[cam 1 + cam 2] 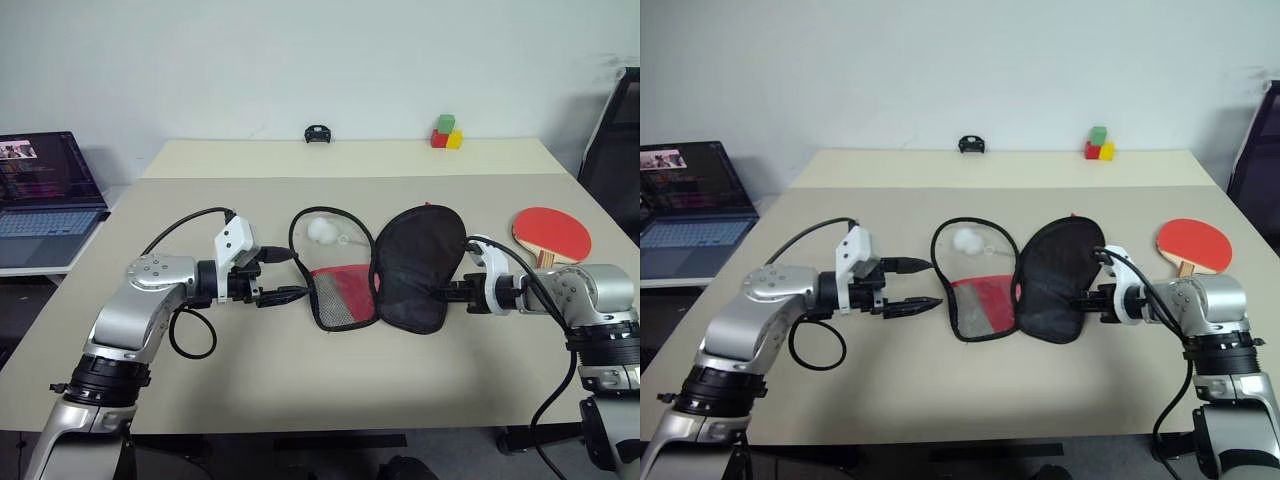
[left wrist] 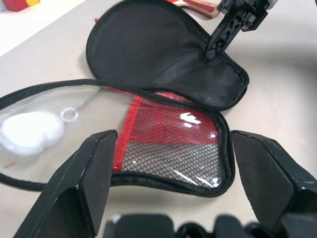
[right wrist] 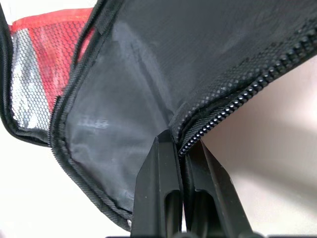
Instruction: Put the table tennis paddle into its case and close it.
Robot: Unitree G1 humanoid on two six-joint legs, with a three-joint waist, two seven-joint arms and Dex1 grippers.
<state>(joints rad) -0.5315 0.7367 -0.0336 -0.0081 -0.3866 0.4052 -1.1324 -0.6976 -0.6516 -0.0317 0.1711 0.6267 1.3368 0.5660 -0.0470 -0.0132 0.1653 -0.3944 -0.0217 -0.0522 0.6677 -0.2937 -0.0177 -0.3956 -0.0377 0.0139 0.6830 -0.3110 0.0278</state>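
Indoors, white wall behind a beige table (image 1: 300, 400). Case (image 1: 385, 270) lies unzipped at centre, both halves spread flat. Right gripper (image 1: 442, 291) pinched tight on the black half's zipper edge. Left gripper (image 1: 290, 275) spread wide, holding nothing, just beside the mesh half. Paddle (image 1: 552, 233) lies at the table's right. Laptop (image 1: 45, 190) at left; coloured blocks (image 1: 446, 132) at the far edge.

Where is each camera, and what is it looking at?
Left eye and right eye views: on the head, looking down over the table; both arms show.
Left wrist view: on the left arm, looking along the open left gripper at the case.
Right wrist view: on the right arm; the right gripper is pinching the case's zipper edge.
Shared: the case; the left wrist view also sees the right gripper and the paddle.
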